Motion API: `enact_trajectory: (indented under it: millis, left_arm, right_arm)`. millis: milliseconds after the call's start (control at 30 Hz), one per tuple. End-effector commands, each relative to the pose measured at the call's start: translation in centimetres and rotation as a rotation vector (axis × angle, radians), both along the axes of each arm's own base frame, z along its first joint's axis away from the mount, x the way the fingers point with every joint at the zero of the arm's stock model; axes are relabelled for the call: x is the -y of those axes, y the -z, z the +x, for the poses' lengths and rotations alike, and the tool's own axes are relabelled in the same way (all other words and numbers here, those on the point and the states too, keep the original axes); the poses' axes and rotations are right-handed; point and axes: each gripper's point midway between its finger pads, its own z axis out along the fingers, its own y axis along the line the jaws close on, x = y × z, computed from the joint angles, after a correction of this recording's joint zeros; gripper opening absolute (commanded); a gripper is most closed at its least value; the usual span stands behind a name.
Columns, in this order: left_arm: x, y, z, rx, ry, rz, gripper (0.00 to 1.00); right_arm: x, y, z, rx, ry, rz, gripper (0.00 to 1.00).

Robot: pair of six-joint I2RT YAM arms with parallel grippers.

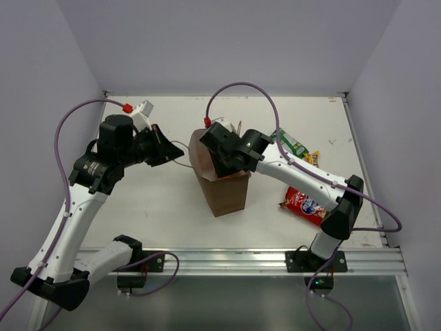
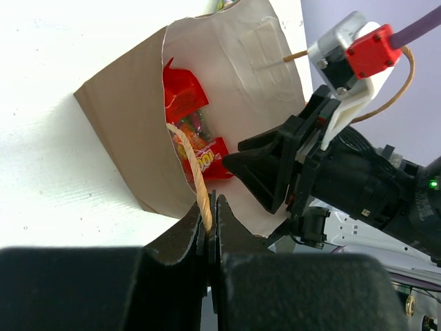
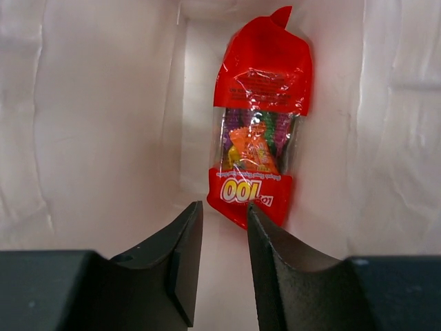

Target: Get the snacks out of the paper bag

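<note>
1 packet (image 3: 258,131) sits in the paper bag (image 1: 225,194); other packets (image 1: 304,205) lie right of it.

The left arm (image 1: 65,214) rises from the lower left of the top view and bends toward the centre, wrist pointing right. The left gripper (image 2: 210,201) has its jaws pressed together. The right arm (image 1: 306,178) reaches from the lower right to the centre, wrist pitched downward. The right gripper (image 3: 222,210) has its fingers a narrow gap apart.

Bright even overhead light, soft shadows on the table (image 1: 165,207), paper bag (image 3: 89,138) walls washed out, glare on the red packet (image 3: 262,83), right gripper fingers (image 3: 172,269) dark and blurred.
</note>
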Motion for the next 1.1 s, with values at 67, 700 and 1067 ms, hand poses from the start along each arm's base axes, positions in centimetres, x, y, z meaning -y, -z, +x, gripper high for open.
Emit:
enact_trajectory:
  millis: [67,700,1067]
  left_arm:
    - [0.38,-1.86,-0.27,0.062,0.021,-0.040,0.01]
    - [0.20,-1.64,-0.49,0.060,0.020,-0.031,0.01]
    - [0.22,-1.69,-0.50,0.060,0.022,-0.031,0.01]
  right_arm:
    - [-0.75,-0.36,-0.19,0.013,-0.031,0.054,0.38]
    - [-0.98,-0.05,-0.42,-0.004,-0.040,0.057,0.49]
    - [-1.14,-0.26,-0.23,0.002,-0.055,0.054,0.56]
